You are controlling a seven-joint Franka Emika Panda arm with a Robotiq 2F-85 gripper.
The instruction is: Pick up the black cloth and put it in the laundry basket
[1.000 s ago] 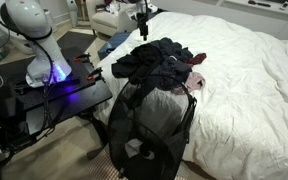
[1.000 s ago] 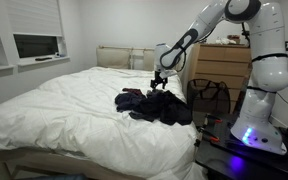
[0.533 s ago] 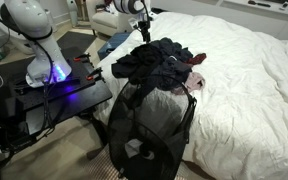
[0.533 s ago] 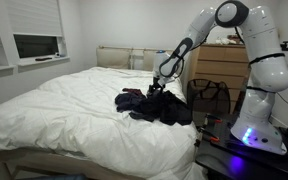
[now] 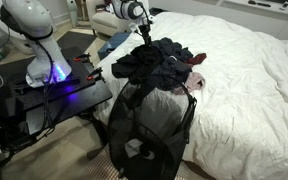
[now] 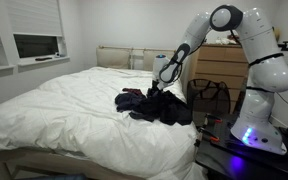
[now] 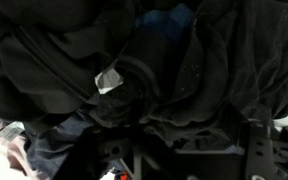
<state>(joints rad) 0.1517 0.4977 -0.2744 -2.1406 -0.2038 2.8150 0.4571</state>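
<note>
A pile of dark clothes lies on the white bed, with the black cloth [image 5: 156,62] on top; it also shows in the other exterior view [image 6: 152,105]. My gripper [image 5: 144,38] [image 6: 154,91] has come down onto the far edge of the pile. In the wrist view black cloth [image 7: 134,70] fills the picture, and the gripper [image 7: 184,152] has its fingers spread wide, with fabric lying between them. The black mesh laundry basket [image 5: 149,125] [image 6: 210,97] stands on the floor beside the bed, next to the pile.
The white bed [image 5: 244,80] [image 6: 54,110] spreads out beyond the pile. A pink and white garment [image 5: 196,82] lies at the pile's edge. The robot base stands on a black table [image 5: 54,95]. A wooden dresser [image 6: 222,62] is behind the basket.
The arm has folded and lowered the gripper from above the bed down onto the pile of dark clothes. The clothes and the basket have not moved.
</note>
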